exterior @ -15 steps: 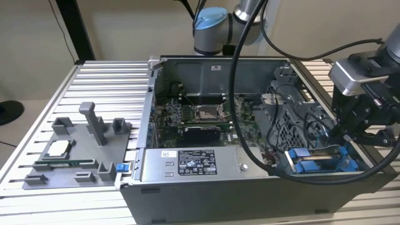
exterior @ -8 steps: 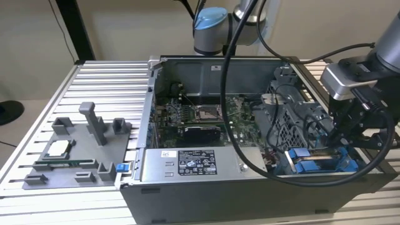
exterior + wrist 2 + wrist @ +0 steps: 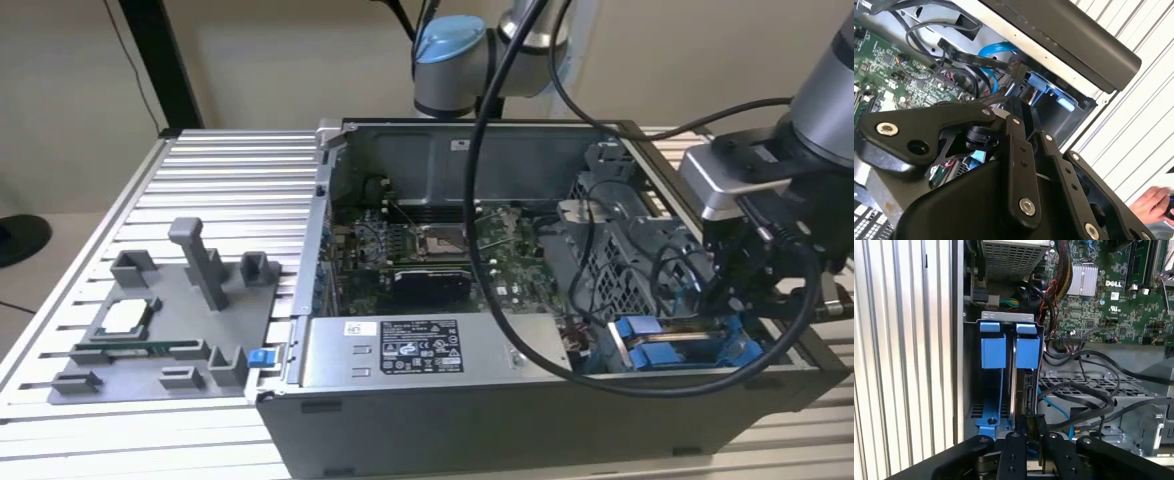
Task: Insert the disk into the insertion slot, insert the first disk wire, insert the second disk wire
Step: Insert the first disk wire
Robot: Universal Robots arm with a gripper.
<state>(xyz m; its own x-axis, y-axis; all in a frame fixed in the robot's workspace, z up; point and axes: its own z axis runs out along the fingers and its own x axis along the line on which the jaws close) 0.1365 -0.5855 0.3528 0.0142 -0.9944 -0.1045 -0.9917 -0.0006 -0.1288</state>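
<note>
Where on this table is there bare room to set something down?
The ribbed table top is bare between the grey fixture plate and the table's far edge, on the exterior view's left of the computer case. Crowded at the insertion slot, among black cables and the robot arm.

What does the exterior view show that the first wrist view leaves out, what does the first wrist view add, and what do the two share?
Exterior view: the grey fixture tray on that view's left, the labelled power-supply box inside the computer case, and the arm's base behind the case.
First wrist view: the gripper close to the insertion slot, and a silver heatsink on the motherboard.
Both: the slot's blue tabs, the green motherboard, black cables and the slatted table.
</note>
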